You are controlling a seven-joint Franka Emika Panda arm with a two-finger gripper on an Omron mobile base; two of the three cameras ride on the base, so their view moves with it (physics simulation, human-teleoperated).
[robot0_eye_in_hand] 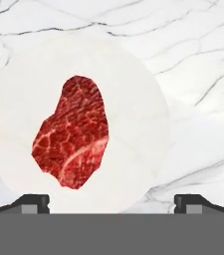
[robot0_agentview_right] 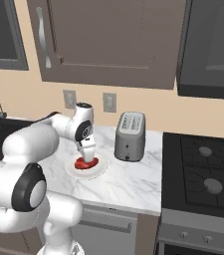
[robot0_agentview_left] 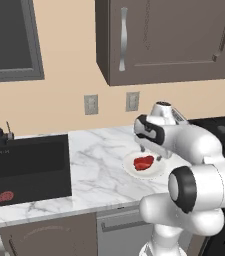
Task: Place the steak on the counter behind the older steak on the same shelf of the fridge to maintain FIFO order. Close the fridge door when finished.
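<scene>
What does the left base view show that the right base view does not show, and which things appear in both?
Left base view alone: a small red object lying in the black sink basin.

Right base view alone: a clear view of the silver two-slot toaster and the black gas stovetop.

Both: the black sink basin, the toaster, the stovetop, the bright red raw steak on the round white plate, the white marble counter, the open gripper above the steak, and two grey wall sockets.
</scene>
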